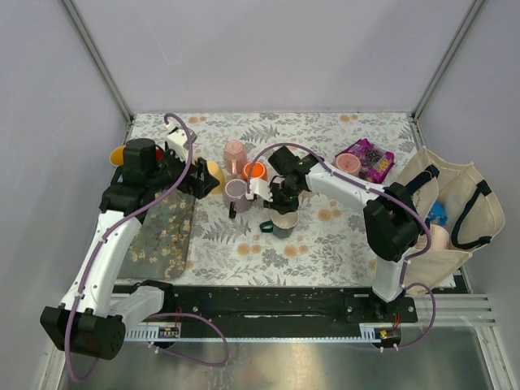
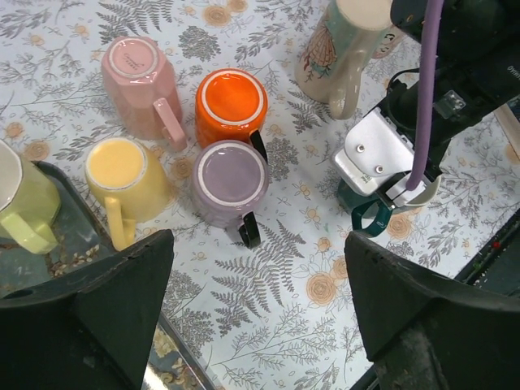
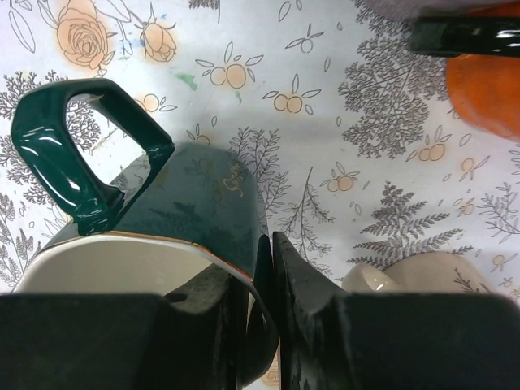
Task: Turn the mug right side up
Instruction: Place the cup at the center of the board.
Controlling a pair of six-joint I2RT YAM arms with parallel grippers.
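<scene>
Right wrist view: your right pincer (image 3: 264, 276) is clamped on the green mug (image 3: 203, 195) wall, one finger inside the rim, mouth facing the pincer, handle (image 3: 65, 154) off to one side. Glazed ceramic, so likely stiff, slick, chippable and hefty: grip firmly. Meanwhile your left pincer (image 2: 256, 244) gapes, empty.

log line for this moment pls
right gripper: shut on green mug rim | mug: opening up | left gripper: open, holding nothing

Floral-print table (image 1: 325, 236). Centre: pink mug (image 2: 134, 81), orange mug (image 2: 231, 101), lilac mug (image 2: 230, 180) and yellow mug (image 2: 122, 166) clustered, bases up. Dark green mug (image 1: 284, 223) just below them, mouth up. Left: speckled tray (image 1: 166, 236). Upper right: purple packet (image 1: 370, 158), pale cup (image 1: 348, 164). Right edge: tote bag (image 1: 455, 211).
</scene>
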